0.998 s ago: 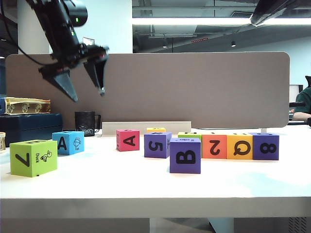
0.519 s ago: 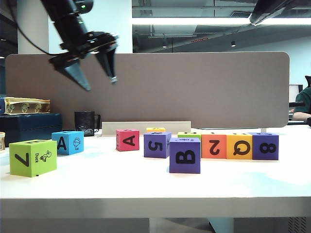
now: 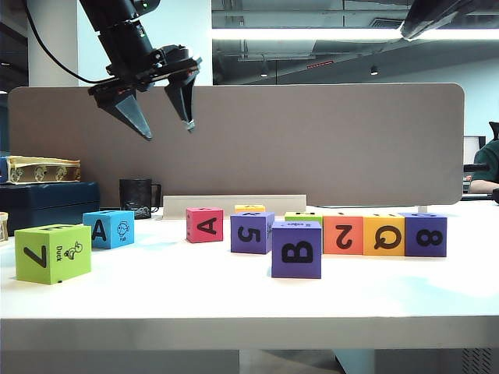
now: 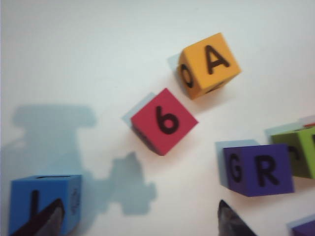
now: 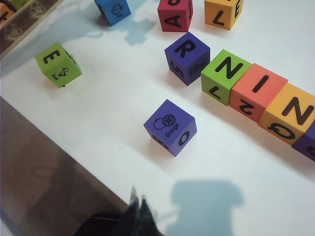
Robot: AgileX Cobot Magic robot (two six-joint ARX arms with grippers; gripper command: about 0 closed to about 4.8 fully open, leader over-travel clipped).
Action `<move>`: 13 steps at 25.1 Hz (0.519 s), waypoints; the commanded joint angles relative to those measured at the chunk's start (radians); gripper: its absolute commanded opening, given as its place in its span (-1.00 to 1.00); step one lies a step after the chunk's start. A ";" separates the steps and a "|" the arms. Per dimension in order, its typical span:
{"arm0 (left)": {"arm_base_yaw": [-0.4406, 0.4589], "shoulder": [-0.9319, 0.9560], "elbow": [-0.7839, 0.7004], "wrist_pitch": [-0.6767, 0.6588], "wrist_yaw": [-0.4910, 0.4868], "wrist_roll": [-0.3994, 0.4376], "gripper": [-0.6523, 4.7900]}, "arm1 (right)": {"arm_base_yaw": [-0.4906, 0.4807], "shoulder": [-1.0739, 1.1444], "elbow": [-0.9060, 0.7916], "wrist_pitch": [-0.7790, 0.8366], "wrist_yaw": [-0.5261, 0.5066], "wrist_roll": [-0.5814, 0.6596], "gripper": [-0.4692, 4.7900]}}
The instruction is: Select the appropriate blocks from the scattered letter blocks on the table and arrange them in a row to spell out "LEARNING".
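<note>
Table (image 3: 234,300) carries the scattered letter blocks (image 3: 296,248), which look light, stiff and matte; flat opposite faces should give good purchase. Left gripper (image 3: 165,123) hangs high above them, fingers apart, empty. Right gripper (image 5: 139,211) hovers above the near edge, fingertips together.

The left gripper (image 3: 165,125) hangs with jaws wide, high above the red block (image 3: 205,224), nothing between them. On the bench (image 3: 234,300), bare surface lies between the red block and the blue block (image 3: 109,229), and more in front of the red block toward the near edge. Just beside it on the far side from the blue block, the purple 5 block (image 3: 252,232) and the purple B block (image 3: 297,249) crowd the way, with a close row of blocks (image 3: 386,234) beyond them. The right gripper (image 5: 138,212), jaws together, sits over the bench edge, well apart from the red block.
</note>
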 commanded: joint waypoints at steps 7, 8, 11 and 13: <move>0.001 -0.004 0.003 0.002 -0.031 0.012 0.69 | 0.001 -0.001 0.005 0.016 -0.003 -0.003 -0.83; 0.001 -0.004 0.003 0.002 -0.032 0.012 0.69 | 0.001 -0.001 0.005 0.016 -0.003 -0.003 -0.83; 0.001 -0.004 0.003 0.004 -0.032 0.012 0.69 | 0.001 -0.001 0.005 0.016 -0.003 -0.003 -0.83; 0.001 -0.004 0.003 0.018 -0.032 0.011 0.69 | 0.001 -0.001 0.005 0.016 -0.003 -0.003 -0.83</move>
